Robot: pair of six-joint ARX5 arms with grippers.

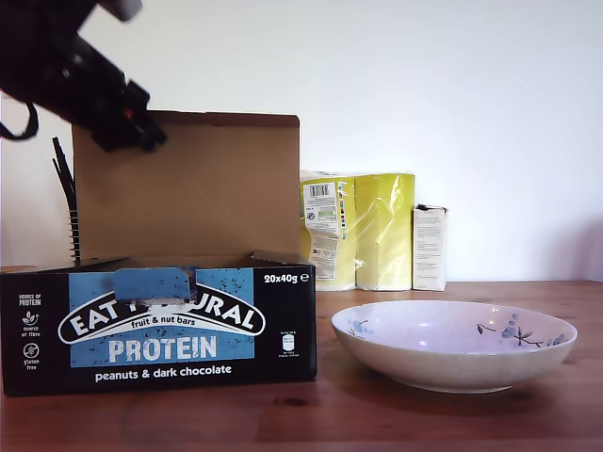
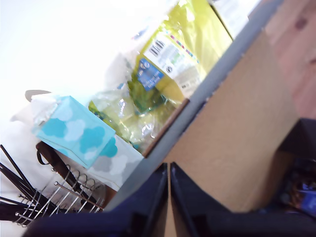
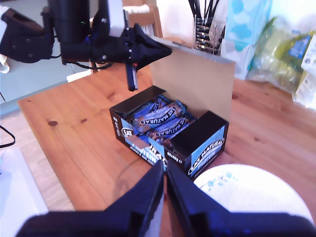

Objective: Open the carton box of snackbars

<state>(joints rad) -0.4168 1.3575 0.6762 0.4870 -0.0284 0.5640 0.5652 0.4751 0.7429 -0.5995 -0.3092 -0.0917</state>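
Everything sat on a brown knotty wooden table point(image 1: 452, 419): the big black cardboard carton box point(image 1: 160, 325), a shallow white ceramic bowl with blue flowers point(image 1: 453, 344), yellow plastic-wrapped rolls point(image 1: 358, 231) and a small white upright carton point(image 1: 430, 248).

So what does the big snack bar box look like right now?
The carton box is black cardboard with a blue "EAT NATURAL PROTEIN" label, sitting flat on the wooden table beside the bowl. Its plain brown lid stands upright, pinched at the top edge by my first tool. Inside lie blue-wrapped bars.
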